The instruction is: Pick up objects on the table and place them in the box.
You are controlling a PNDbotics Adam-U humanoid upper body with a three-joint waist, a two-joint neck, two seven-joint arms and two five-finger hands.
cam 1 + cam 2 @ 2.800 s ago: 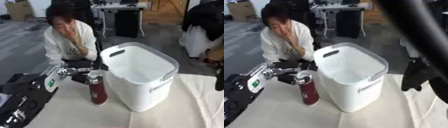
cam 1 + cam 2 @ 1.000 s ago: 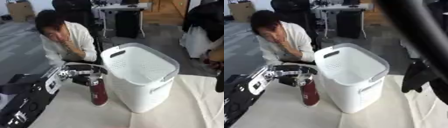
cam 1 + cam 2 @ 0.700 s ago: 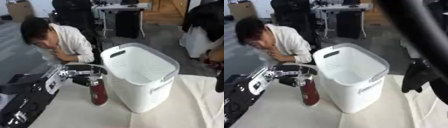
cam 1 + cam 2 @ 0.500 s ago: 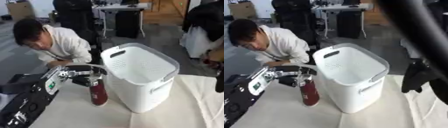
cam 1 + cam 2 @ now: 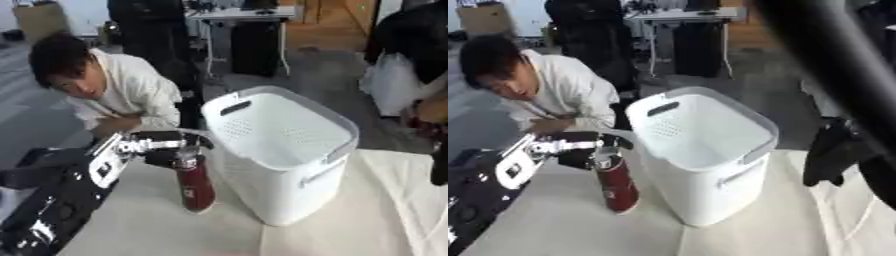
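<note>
Cream cloth is covering the surface (image 5: 157, 225), where the left hand (image 5: 166, 149) is staying open at the red bottle's (image 5: 197, 187) top, the bottle standing beside the white box (image 5: 289, 150), its base still on the cloth.

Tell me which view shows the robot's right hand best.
The right eye view. There the black right hand hangs in full beside the white plastic basket, holding nothing. The left eye view catches only a dark sliver of it at the picture's right edge.
</note>
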